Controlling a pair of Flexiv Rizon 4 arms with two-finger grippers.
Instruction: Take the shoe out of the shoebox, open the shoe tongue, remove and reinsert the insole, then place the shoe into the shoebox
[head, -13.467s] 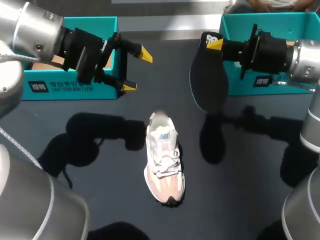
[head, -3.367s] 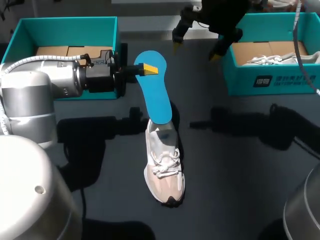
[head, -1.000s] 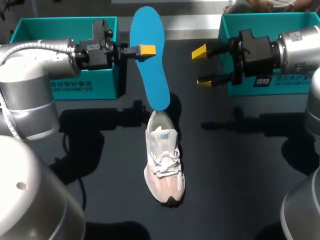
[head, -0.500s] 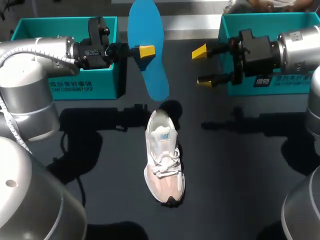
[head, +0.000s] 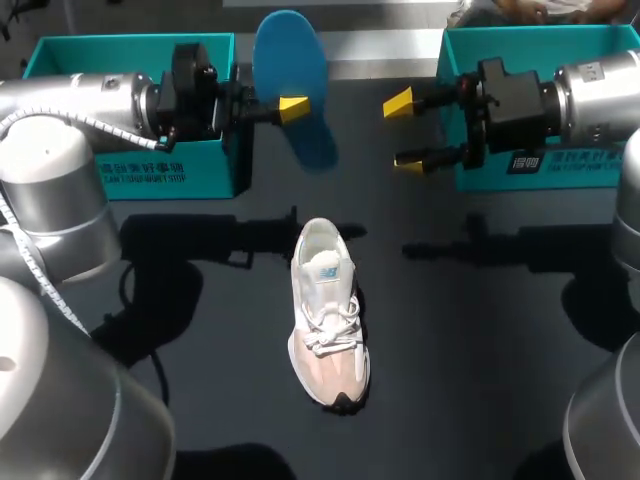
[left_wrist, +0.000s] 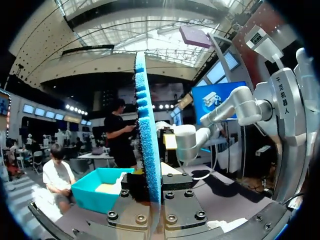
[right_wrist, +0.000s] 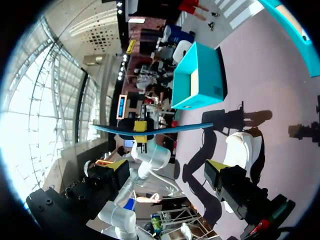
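Beside the left shoebox (head: 130, 40), our left hand (head: 293, 106) is clenched on the blue insole (head: 290, 50) and holds it in the air. In the left wrist view the insole (left_wrist: 147, 145) stands on its edge between the fingers of this hand, pressed from both sides.

One second ago the lower tip of the insole was already well above the shoe (head: 328, 310). Half a second ago it was still lifted, and now it is higher, tilted back, and well apart from the shoe. The shoe has not moved: it lies upright on the tabletop (head: 470, 330), with the toe toward us and the laces still tied.

Our right hand (head: 403, 133) stays as before, released and empty, near the right shoebox (head: 530, 30).

We judge that the insole is now fully removed from the shoe. The reinsertion and the return to the shoebox are not yet done.
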